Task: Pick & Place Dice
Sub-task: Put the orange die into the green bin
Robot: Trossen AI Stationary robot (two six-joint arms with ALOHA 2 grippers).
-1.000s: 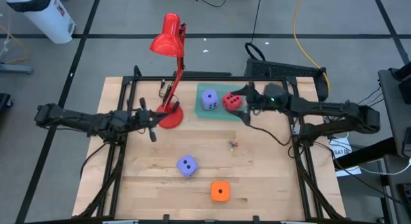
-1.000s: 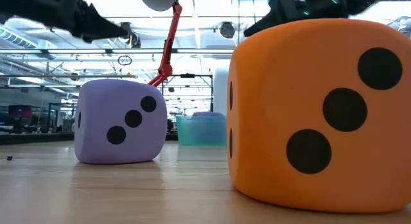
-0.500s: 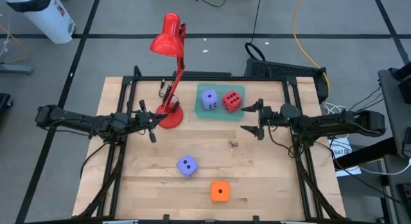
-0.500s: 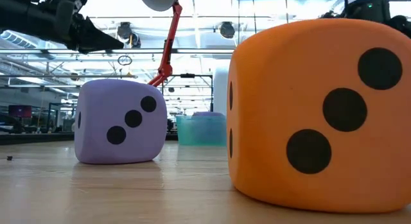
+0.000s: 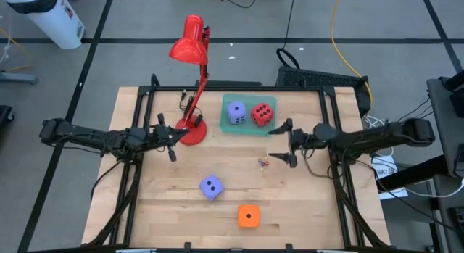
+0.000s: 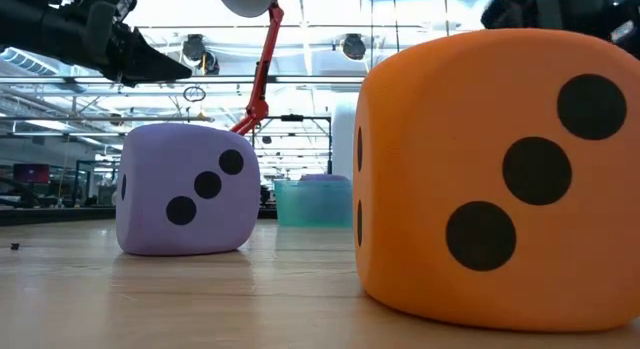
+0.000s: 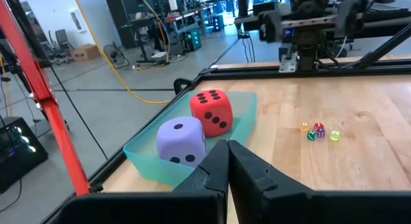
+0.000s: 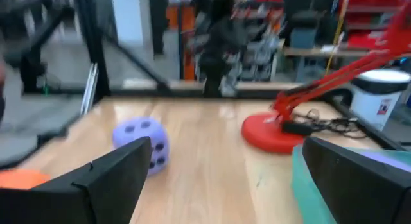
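1. High view: right gripper (image 5: 281, 143) sits empty with its fingers spread wide, just in front of the green tray (image 5: 246, 127), which holds one lavender die (image 5: 235, 112) and the red die (image 5: 262, 113).
2. Left gripper (image 5: 172, 139) is pinched together on nothing, parked beside the red lamp base (image 5: 192, 131).
3. Two dice are not yet placed: second lavender die (image 5: 210, 185) mid-table, orange die (image 5: 249, 216) near the front edge, well apart from either gripper.
4. Risk: a cluster of tiny coloured bits (image 5: 263, 163) lies right by the right gripper; a low sweep toward the loose dice would likely scatter them.
5. Risk: the dice look soft, so an off-centre pinch could squeeze one out or roll it.
6. Risk: the tray is half full; a careless drop may bump the dice already in it.
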